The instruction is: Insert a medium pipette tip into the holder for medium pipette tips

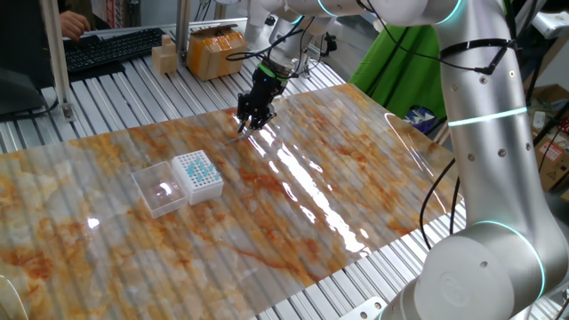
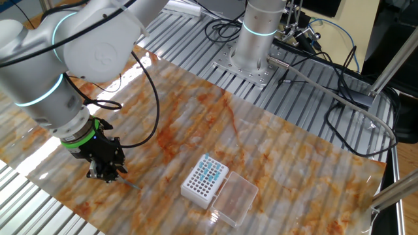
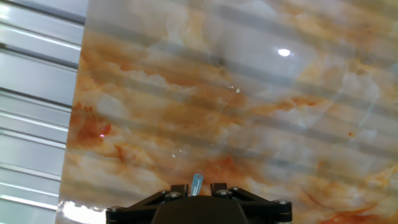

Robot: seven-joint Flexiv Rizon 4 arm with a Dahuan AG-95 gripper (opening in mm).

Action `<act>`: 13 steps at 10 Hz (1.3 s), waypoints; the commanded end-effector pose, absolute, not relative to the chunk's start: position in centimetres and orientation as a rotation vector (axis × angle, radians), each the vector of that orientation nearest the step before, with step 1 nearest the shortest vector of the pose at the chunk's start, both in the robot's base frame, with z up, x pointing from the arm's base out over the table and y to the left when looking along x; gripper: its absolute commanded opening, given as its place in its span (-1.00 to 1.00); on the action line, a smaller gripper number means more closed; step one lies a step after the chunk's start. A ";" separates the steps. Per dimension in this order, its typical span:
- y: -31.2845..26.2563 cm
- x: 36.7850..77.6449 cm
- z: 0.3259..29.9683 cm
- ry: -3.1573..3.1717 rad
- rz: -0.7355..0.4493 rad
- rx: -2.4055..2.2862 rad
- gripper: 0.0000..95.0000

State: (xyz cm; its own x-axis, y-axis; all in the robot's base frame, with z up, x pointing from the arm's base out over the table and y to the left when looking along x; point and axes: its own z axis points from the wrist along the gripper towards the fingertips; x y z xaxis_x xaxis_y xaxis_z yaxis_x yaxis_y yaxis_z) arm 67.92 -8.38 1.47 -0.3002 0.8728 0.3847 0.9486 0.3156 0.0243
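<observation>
While the arm leans low over the mat, the scene catalogues thus:

Gripper (image 2: pixel 106 173): black, two-fingered, angled steeply down at the mat, jaws nearly together, pinching the medium pipette tip (image 3: pixel 197 184).
Medium pipette tip: pale blue sliver, showing between the fingertips in the hand view; its point is at or near the mat.
Holder for medium pipette tips (image 1: pixel 197 174): white box, teal-dotted grid on top, well apart from the gripper.
Clear lid (image 2: pixel 234 198): hinged open, flat beside the holder.
Surface: glossy orange-and-white marbled mat (image 1: pixel 293 204) on a ribbed metal table (image 1: pixel 116 98).
Room: cardboard boxes (image 1: pixel 214 51), keyboard (image 1: pixel 111 47), green cloth (image 1: pixel 400 67), black cables (image 2: pixel 339 98).
</observation>
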 end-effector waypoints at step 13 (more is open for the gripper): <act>-8.4 68.1 1.0 -2.233 -0.407 -1.628 -0.60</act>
State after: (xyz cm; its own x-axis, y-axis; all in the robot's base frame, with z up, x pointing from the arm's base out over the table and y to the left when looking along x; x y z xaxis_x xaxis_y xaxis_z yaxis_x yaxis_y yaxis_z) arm 68.19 -8.50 0.96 -0.2791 0.8535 0.4399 0.9541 0.2985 0.0262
